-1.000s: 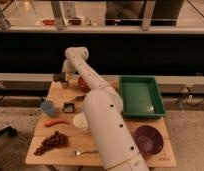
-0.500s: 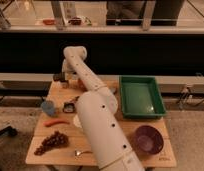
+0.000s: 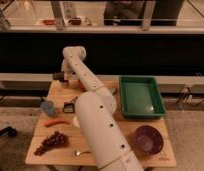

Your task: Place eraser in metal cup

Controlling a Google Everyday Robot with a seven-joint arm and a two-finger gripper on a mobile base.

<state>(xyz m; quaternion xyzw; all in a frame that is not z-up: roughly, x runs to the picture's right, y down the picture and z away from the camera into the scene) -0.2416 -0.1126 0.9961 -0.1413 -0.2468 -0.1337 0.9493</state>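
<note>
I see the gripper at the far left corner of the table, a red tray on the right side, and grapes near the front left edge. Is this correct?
Not quite: the tray on the right side is green, not red, as the camera view shows. The rest holds: the gripper is at the far left corner of the table, and the grapes lie near the front left edge.

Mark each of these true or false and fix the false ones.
1. The green tray lies on the table's right half. True.
2. The purple bowl sits inside the green tray. False: it rests on the table, nearer the front edge than the tray.
3. The pincer is at the table's far left corner. True.
4. The grapes are piled in the blue cup. False: they lie on the table, in front of the cup.
</note>
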